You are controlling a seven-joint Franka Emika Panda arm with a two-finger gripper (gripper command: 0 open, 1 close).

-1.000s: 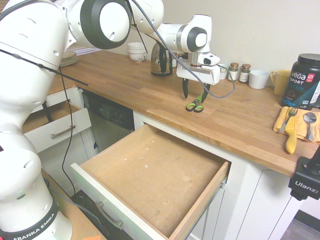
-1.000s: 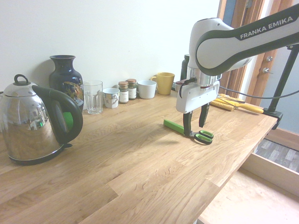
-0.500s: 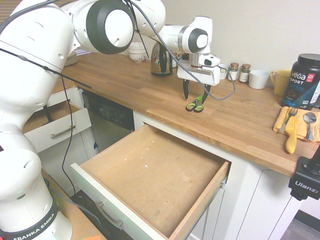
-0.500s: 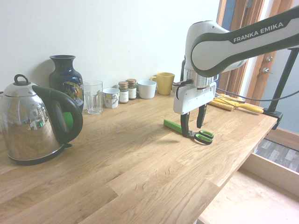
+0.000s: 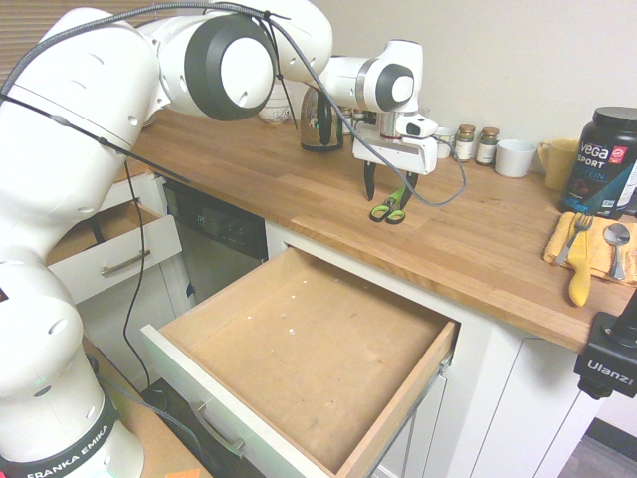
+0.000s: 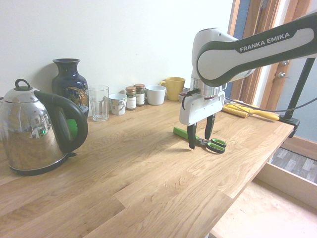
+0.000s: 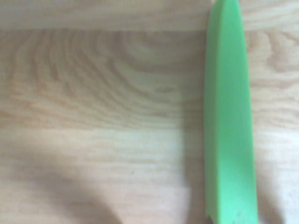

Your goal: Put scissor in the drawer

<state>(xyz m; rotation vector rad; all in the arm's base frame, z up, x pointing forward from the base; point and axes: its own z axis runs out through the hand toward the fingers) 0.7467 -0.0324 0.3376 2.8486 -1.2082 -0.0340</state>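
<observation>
Lowered since before, open claw (image 6: 199, 138) straddles scissor (image 6: 202, 141).

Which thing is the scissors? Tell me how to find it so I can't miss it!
Look at the long wooden countertop above the big open drawer. Near its front edge, right under the robot's open gripper, lies the scissor flat on the wood. It is the only bright green thing there, with two black-lined handle loops and a green blade cover, unlike the yellow cutlery farther along.
</observation>
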